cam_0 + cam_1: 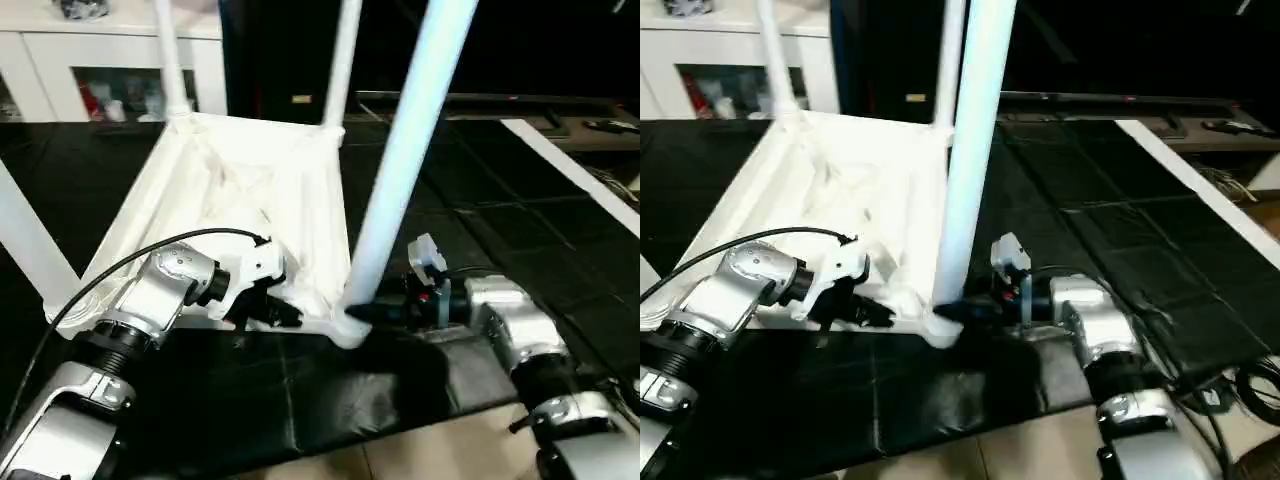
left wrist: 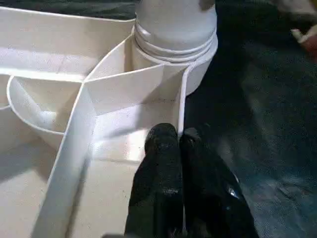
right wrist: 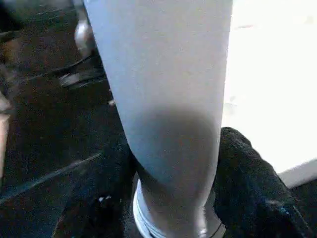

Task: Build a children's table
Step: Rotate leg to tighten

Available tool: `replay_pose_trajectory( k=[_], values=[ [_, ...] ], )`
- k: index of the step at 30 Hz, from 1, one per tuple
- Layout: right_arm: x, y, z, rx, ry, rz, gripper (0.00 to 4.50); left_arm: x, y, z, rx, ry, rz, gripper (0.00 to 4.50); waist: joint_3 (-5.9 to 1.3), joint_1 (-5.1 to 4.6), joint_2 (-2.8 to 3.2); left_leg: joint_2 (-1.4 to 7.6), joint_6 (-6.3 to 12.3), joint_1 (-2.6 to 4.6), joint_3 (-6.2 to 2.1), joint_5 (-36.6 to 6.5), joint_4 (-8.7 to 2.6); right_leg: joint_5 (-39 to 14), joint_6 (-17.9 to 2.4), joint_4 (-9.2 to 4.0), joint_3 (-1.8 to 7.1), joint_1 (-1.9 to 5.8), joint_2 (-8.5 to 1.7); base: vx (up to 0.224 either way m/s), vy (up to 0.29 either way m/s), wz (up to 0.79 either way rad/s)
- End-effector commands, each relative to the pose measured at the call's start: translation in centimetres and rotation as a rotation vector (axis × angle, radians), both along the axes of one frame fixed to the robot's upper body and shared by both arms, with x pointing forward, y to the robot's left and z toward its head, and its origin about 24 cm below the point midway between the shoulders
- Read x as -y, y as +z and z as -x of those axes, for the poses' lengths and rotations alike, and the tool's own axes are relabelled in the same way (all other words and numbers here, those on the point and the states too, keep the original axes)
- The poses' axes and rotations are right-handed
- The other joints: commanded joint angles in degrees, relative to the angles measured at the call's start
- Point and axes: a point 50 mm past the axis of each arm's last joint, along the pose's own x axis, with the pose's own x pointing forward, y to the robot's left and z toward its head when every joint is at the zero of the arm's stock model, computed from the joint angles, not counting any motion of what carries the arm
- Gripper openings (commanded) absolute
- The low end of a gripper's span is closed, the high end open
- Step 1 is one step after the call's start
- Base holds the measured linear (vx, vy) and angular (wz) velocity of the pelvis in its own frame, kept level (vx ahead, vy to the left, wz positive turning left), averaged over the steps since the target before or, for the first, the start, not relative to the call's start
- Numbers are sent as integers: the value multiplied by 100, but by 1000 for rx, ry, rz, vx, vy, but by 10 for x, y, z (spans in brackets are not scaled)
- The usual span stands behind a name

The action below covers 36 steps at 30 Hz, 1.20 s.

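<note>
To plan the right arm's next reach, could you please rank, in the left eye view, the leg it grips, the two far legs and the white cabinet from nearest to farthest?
1. Gripped leg, between the right gripper fingers at the table top's near right corner.
2. Far right leg, back corner.
3. Far left leg, opposite back corner.
4. White cabinet, far left background.

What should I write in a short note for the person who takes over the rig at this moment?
Left gripper: fingers pinch the thin side wall of the upside-down top, beside the near corner socket.
Right gripper: fingers on both sides of the near leg, low by its base.
Top lies underside up on the black mat.
Done: four legs stand up from the corners; the near one sits in its socket.
Left: whether it is fully tightened cannot be seen; check it, release, then turn the table upright.
</note>
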Motion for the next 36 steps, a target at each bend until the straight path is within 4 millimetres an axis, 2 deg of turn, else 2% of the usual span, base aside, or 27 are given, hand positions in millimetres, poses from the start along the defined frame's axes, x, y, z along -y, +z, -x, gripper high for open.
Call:
replay_pose_trajectory(
  k=[1, 3, 4, 6, 7, 9, 14, 15, 18, 21, 22, 23, 24, 27, 29, 30, 32, 34, 36],
  values=[
    [-16, -4, 2, -34, -24, -7, 198, 23, 5, -2, 31, 15, 62, 0, -321, -20, 55, 157, -34, 25, -45, -1456, -424, -2710, -642, -556, 305, 265, -443, 0, 0, 0],
    [-21, -6, 4, -41, -35, -10, 198, 27, 6, -1, 26, 36, 75, 0, -327, -29, 61, 162, -20, 16, -47, -1400, -422, -2639, -642, -555, 307, 266, -444, 0, 0, 0],
    [-26, -7, 7, -40, -37, -7, 198, 30, 6, -1, 29, 55, 76, 0, -330, -44, 45, 157, 9, -13, -47, -1312, -426, -2546, -621, -544, 308, 287, -438, 0, 0, 0],
    [-29, -8, 7, -39, -54, 4, 198, 33, 6, -2, 37, 81, 70, 0, -338, -61, 53, 155, 36, -4, -42, -1275, -421, -2437, -655, -533, 309, 271, -428, 0, 0, 0],
    [-33, -8, 5, -35, -85, 21, 198, 36, 7, -4, 40, 118, 71, 0, -333, -62, 80, 150, 45, 3, -37, -1270, -418, -2388, -683, -536, 311, 264, -426, 0, 0, 0],
    [-37, -9, 2, -34, -132, 36, 198, 41, 8, -6, 44, 165, 75, 0, -329, -87, 67, 154, -4, 5, -39, -1262, -426, -2342, -703, -531, 308, 265, -420, 0, 0, 0],
    [-59, -10, -17, -109, -421, 67, 195, 71, 9, -15, 90, 333, 109, 0, -331, -198, 80, 130, -81, -7, -61, -1394, -424, -2624, -625, -570, 287, 264, -422, 0, 0, 0],
    [-59, -10, -17, -109, -423, 69, 195, 72, 9, -15, 92, 334, 109, 0, -338, -224, 75, 128, -67, -1, -53, -1368, -417, -2540, -630, -575, 295, 248, -419, 0, 0, 0],
    [-64, -11, -17, -86, -430, 105, 195, 78, 7, -16, 100, 349, 102, 0, -356, -209, 89, 126, 29, -18, -43, -1229, -412, -2131, -672, -545, 309, 275, -402, 0, 0, 0],
    [-67, -11, -15, -63, -412, 118, 195, 78, 7, -17, 119, 352, 81, 0, -368, -199, 92, 133, 92, -17, -26, -1031, -415, -1523, -850, -482, 319, 294, -382, 0, 0, 0],
    [-68, -8, -14, -60, -390, 81, 195, 77, 7, -17, 126, 355, 74, 0, -359, -199, 93, 133, 112, -16, -22, -1052, -422, -1483, -887, -483, 320, 299, -381, 0, 0, 0],
    [-68, -5, -13, -67, -391, 49, 230, 75, 8, -18, 135, 352, 69, 0, -352, -197, 95, 131, 116, -11, -20, -1091, -425, -1528, -885, -493, 320, 299, -383, 0, 0, 0],
    [-67, -4, -13, -72, -400, 33, 264, 73, 8, -18, 139, 354, 66, 0, -348, -192, 95, 131, 117, -4, -19, -1156, -426, -1642, -865, -507, 322, 299, -390, 0, 0, 0],
    [-63, -3, -14, -68, -400, 25, 267, 67, 8, -17, 165, 326, 61, 0, -346, -183, 101, 138, 88, -2, -32, -1249, -438, -1858, -787, -528, 322, 295, -403, 0, 0, 0],
    [-55, -3, -12, -56, -376, 18, 293, 60, 8, -16, 159, 299, 65, 0, -347, -185, 95, 140, 91, -9, -33, -1248, -440, -1825, -777, -526, 323, 298, -399, 0, 0, 0],
    [-47, -3, -11, -42, -356, 22, 306, 54, 7, -14, 143, 290, 61, 0, -349, -182, 71, 141, 105, -10, -26, -1205, -436, -1751, -790, -517, 328, 301, -400, 0, 0, 0],
    [-36, -3, -9, -16, -320, 36, 316, 46, 6, -12, 137, 258, 55, 0, -349, -169, 93, 148, 140, -6, -29, -1180, -435, -1655, -853, -504, 327, 301, -404, 0, 0, 0],
    [-22, -2, -5, 17, -254, 56, 345, 39, 6, -8, 117, 202, 56, 0, -350, -155, 96, 154, 187, 1, -13, -1174, -425, -1554, -906, -497, 333, 301, -403, 0, 0, 0],
    [-9, 0, -2, 41, -193, 74, 354, 31, 5, -4, 117, 129, 42, 0, -343, -139, 83, 158, 219, -7, -20, -1164, -431, -1525, -920, -495, 330, 316, -398, 0, 0, 0]
  ],
)
